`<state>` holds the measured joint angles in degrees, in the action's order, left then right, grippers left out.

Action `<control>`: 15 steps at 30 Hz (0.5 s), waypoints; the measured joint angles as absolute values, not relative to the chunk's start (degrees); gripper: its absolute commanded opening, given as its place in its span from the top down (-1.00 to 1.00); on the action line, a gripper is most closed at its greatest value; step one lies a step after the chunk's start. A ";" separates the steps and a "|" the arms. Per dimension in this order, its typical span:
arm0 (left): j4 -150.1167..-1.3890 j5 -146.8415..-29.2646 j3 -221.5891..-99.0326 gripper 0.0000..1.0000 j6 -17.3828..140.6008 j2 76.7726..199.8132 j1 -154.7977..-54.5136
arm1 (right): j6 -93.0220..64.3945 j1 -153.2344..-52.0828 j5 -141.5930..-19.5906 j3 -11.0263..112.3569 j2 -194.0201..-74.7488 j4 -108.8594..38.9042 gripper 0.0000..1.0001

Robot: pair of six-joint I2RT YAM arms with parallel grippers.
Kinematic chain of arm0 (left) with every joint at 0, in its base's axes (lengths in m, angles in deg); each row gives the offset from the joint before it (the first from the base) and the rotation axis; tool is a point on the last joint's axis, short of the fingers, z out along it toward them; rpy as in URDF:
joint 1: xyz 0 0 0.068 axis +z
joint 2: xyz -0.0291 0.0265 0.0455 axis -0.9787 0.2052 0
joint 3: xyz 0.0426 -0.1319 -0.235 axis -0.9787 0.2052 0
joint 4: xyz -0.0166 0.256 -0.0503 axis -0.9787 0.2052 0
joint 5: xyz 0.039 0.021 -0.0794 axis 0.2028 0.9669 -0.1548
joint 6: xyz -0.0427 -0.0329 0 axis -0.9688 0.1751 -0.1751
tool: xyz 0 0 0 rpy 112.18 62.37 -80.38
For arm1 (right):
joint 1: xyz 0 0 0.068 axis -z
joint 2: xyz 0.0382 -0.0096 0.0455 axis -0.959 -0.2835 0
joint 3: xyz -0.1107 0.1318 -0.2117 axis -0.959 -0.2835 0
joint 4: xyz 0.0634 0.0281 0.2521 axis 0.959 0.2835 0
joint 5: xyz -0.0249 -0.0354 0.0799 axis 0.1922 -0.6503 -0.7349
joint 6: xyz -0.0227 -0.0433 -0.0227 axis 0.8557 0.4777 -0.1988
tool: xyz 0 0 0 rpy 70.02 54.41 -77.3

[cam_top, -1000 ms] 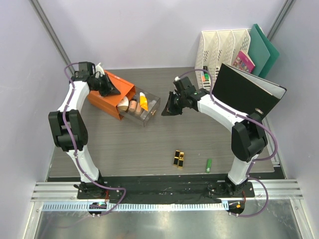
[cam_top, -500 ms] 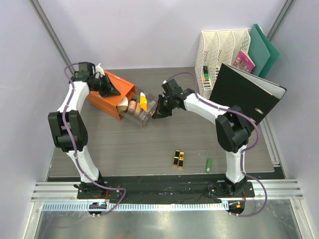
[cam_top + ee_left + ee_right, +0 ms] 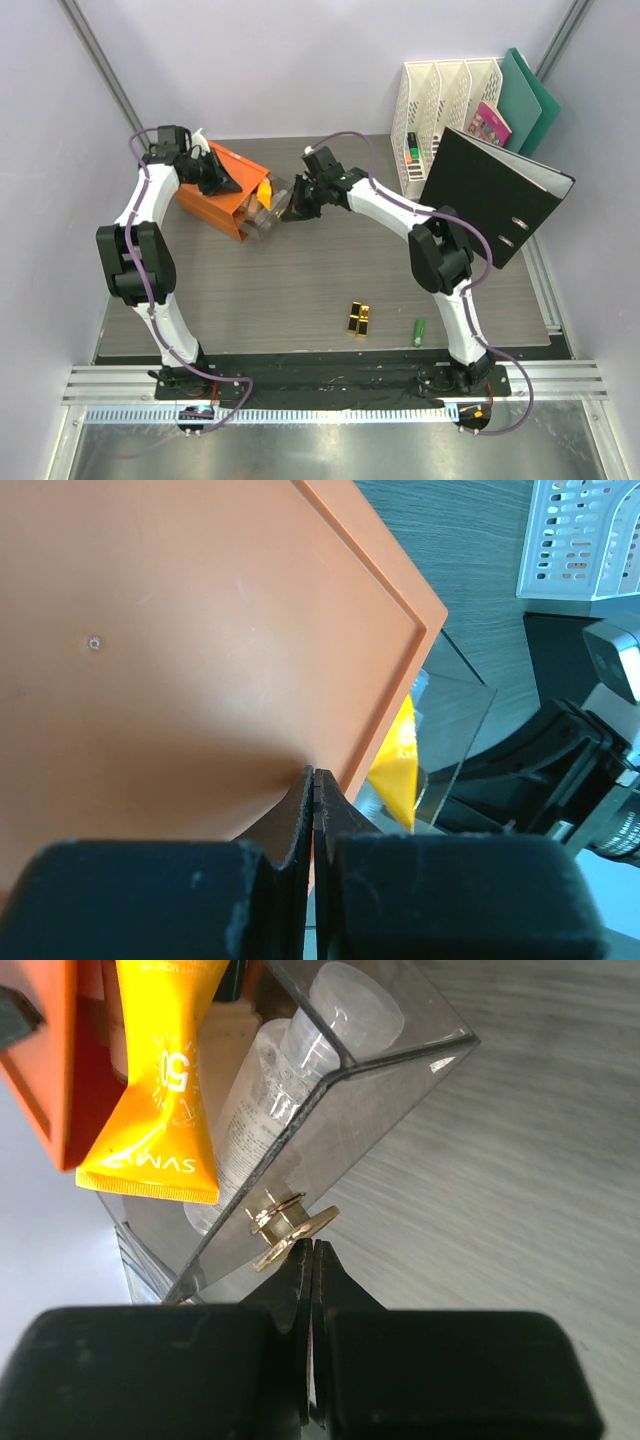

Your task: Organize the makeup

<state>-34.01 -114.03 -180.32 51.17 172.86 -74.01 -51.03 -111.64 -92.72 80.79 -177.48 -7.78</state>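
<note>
The orange box [image 3: 212, 192] lies at the back left with its clear drawer [image 3: 268, 206] only partly sticking out. The drawer [image 3: 380, 1055] holds an orange-yellow tube [image 3: 160, 1090], a clear bottle [image 3: 285, 1075] and beige bottles I can barely see. My right gripper [image 3: 291, 205] is shut and empty, its tips [image 3: 312, 1247] against the drawer's gold knob [image 3: 290, 1225]. My left gripper [image 3: 216, 176] is shut and empty, its tips [image 3: 313, 777] pressed on the box's top [image 3: 200, 630]; the yellow tube [image 3: 398, 770] shows beyond. Two black-gold lipsticks [image 3: 359, 318] and a small green tube [image 3: 419, 332] lie near the front.
A white file rack [image 3: 440, 100] stands at the back right with a pink booklet [image 3: 490, 124] and green folders [image 3: 530, 100]. A black binder [image 3: 495, 190] leans in front of it.
My right gripper has moved left against the drawer front, and the clear drawer has slid most of the way into the orange box. The left arm has held still.
</note>
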 measured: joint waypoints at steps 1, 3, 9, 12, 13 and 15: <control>-34.01 -114.05 -180.32 1.00 51.17 172.86 -74.01 | -51.20 -111.86 -92.81 81.55 -178.29 -8.42 0.98; -34.01 -114.10 -180.32 1.00 51.17 172.86 -74.01 | -51.51 -112.47 -93.14 84.04 -180.68 -9.27 0.97; -34.03 -114.18 -180.30 1.00 51.17 172.84 -74.01 | -52.84 -113.78 -94.12 92.28 -187.47 -10.38 0.96; -34.06 -114.18 -180.30 1.00 51.19 172.79 -74.01 | -53.78 -113.98 -94.62 95.52 -190.49 -8.90 0.95; -34.06 -114.18 -180.30 1.00 51.17 172.79 -74.01 | -54.33 -113.98 -94.69 96.28 -191.38 -8.61 0.95; -34.06 -114.18 -180.26 1.00 51.19 172.77 -74.01 | -55.44 -113.91 -94.73 97.77 -193.26 -8.26 0.95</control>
